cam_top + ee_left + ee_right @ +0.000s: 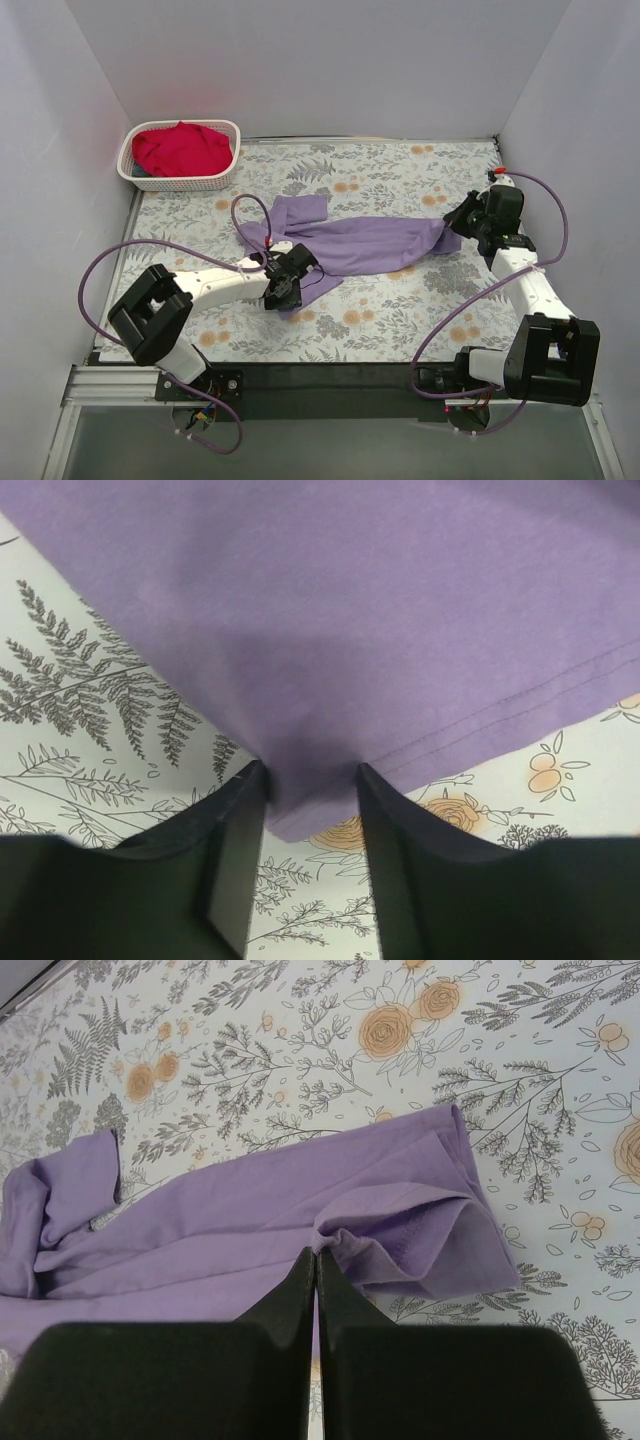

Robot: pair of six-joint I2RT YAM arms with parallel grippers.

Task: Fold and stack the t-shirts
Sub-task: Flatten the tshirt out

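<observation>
The lavender t-shirt (370,245) lies stretched out and rumpled across the middle of the flowered table. My left gripper (297,266) is at its near-left corner. In the left wrist view the jaws (312,775) stand apart, and the hemmed corner of the shirt (350,610) lies loose between the fingers. My right gripper (462,222) is at the shirt's right end. There its fingertips (316,1255) are closed together, pinching a bunched edge of the lavender cloth (250,1220). The red t-shirt (180,148) sits crumpled in the basket.
The white lattice basket (185,183) stands at the back left corner of the table. White walls close in the back and both sides. Purple cables loop from each arm over the near part of the table (380,330).
</observation>
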